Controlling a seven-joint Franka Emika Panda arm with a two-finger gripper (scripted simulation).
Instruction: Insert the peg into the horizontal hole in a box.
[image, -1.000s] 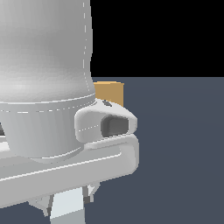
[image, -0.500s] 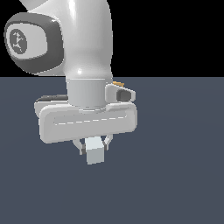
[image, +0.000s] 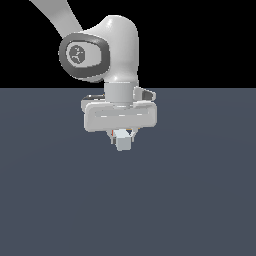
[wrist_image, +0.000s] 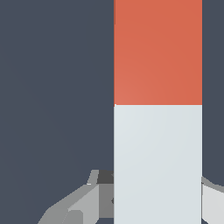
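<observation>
Peg fills the wrist view as a long square bar, its long axis running from twelve to six o'clock in that picture, the orange-red half towards twelve and the white half towards six. The gripper is clamped on the white half, with a grey finger pressed on one side and a paler one on the other. In the exterior view the peg points roughly at the camera (only its pale end face and a sliver of orange show under the hand), so its length is foreshortened. It hangs above the dark grey-blue floor, clear of it. Neither box nor hole can be seen in either view; the arm's body may be covering them.
</observation>
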